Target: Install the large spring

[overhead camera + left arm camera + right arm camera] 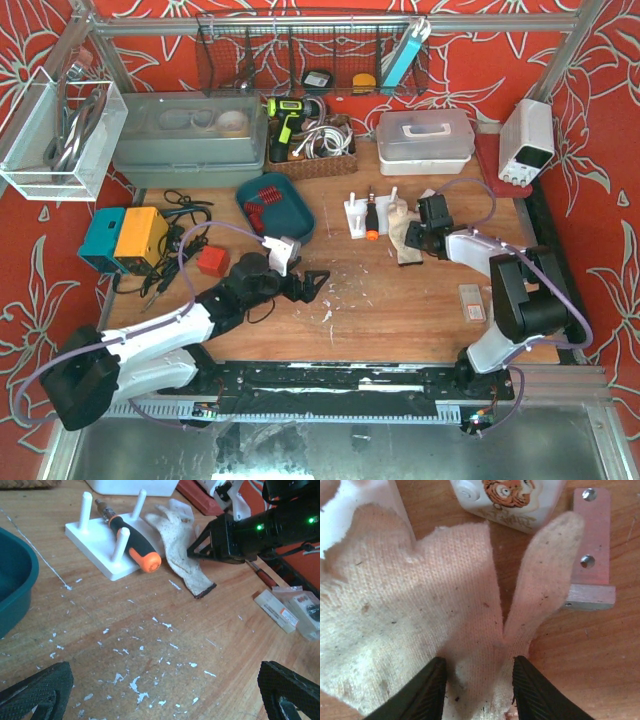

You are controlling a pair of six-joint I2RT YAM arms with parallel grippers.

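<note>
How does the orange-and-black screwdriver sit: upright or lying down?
Lying down: the orange-and-black-handled screwdriver rests flat on the white plastic pegged base, between its upright pegs.

no legible text anywhere in the three views. closest thing: white container (507,500) in the right wrist view carries a label with a tiger graphic (510,491); the print around it is too blurred to read. left wrist view: small packets (274,611) on the table have red/orange label patches, lettering too small to make out. top view: white bench unit (527,140) at back right has a front panel, no digits resolvable; the teal and yellow box (125,238) at left shows no readable marking. no numbers, brand names or signs can be read on the arms.
</note>
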